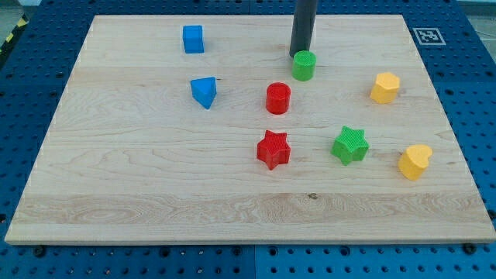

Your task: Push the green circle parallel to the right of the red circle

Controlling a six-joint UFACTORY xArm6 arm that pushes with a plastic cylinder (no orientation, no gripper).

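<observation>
From the red star (273, 149) at the near side of the bench (155, 194), look up past the red circle (278, 98): the green circle (303, 66) sits up-right of it, your tip (297, 55) (a bare rod, no gripper to spread or close) touching its upper-left edge, so push steadily down-right until level.

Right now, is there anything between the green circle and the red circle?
No. In the camera view, only bare wood separates the green circle from the red circle. My tip sits at the green circle's upper-left edge.
</observation>
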